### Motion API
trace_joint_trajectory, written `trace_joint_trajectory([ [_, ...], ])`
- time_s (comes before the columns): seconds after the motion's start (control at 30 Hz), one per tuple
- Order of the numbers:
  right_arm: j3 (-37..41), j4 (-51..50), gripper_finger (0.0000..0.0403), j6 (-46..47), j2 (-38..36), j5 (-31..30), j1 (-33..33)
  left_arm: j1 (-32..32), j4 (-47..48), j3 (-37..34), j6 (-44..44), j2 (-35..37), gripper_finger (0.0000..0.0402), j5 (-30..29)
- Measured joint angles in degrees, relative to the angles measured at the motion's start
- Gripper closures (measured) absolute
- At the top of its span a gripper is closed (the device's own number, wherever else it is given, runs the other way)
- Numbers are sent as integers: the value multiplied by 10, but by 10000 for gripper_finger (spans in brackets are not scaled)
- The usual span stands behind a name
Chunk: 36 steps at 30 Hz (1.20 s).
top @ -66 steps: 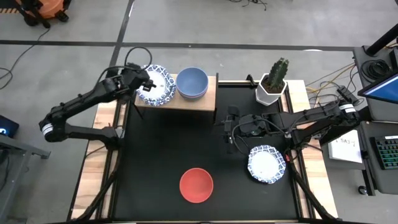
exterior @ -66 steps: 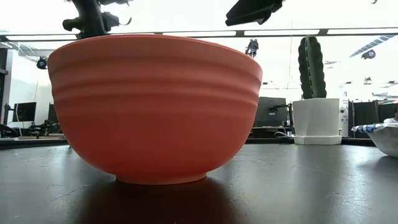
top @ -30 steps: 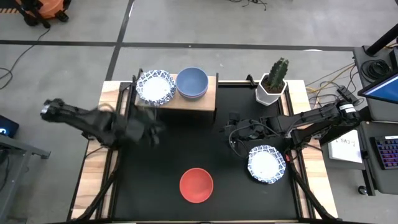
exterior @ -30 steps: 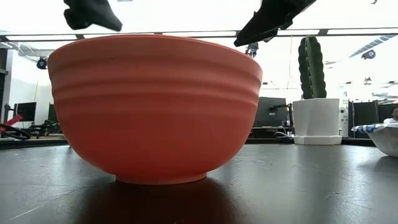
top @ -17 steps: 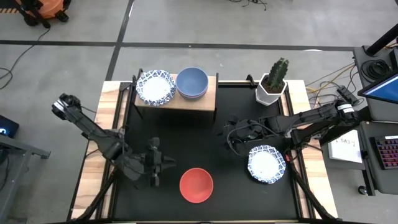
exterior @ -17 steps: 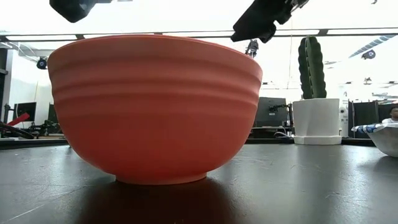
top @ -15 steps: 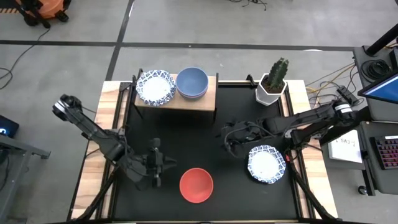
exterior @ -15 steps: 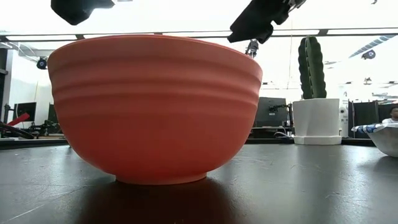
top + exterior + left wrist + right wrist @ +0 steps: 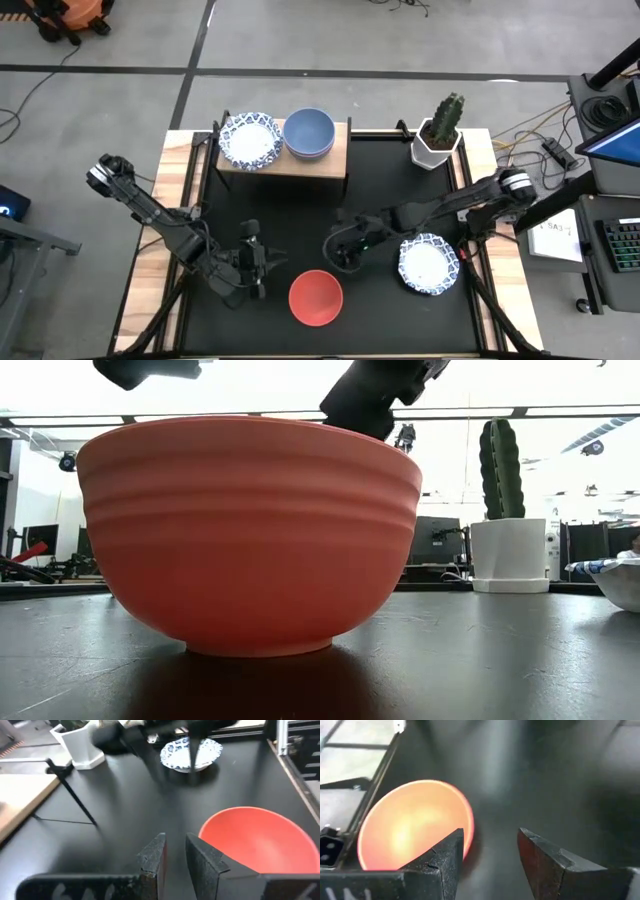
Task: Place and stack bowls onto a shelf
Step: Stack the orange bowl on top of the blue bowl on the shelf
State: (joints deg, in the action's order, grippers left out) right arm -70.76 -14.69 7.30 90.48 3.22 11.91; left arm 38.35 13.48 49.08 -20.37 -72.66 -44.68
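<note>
Right gripper (image 9: 487, 865) with fingers (image 9: 447, 860) spread apart, red bowl (image 9: 415, 822) just ahead of one fingertip, on black mat (image 9: 560, 785), frame rail (image 9: 377, 770) beyond bowl

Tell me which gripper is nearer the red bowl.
Roughly equal, the right perhaps slightly nearer. The right gripper hangs open just beyond the red bowl on the shelf side. The left gripper, fingers nearly together, sits beside the bowl's left edge.
</note>
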Motion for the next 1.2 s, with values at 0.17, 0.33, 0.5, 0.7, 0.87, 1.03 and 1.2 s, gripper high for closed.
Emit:
trace_joint_trajectory([
  [0.17, -51, -17, 227, 12, 72, 19, 17, -1, 5, 0, 37, 0, 345, -38],
  [0.33, -104, -53, 227, 38, 141, 17, 18, -1, 6, 0, 68, 3, 345, -69],
  [0.5, -133, -64, 227, 63, 196, 13, 18, -1, 10, 0, 79, 3, 345, -75],
  [0.7, -152, -67, 256, 66, 242, 41, 17, -1, 11, 0, 78, 3, 345, -75],
  [0.87, -157, -55, 343, 72, 256, 77, 6, -1, 12, 0, 81, 3, 345, -75],
  [1.03, -161, -67, 388, 58, 239, 78, -3, -1, 14, 0, 103, 4, 345, -75],
  [1.2, -176, -126, 393, 41, 174, 79, -23, -2, 26, 5, 131, 13, 345, -75],
])
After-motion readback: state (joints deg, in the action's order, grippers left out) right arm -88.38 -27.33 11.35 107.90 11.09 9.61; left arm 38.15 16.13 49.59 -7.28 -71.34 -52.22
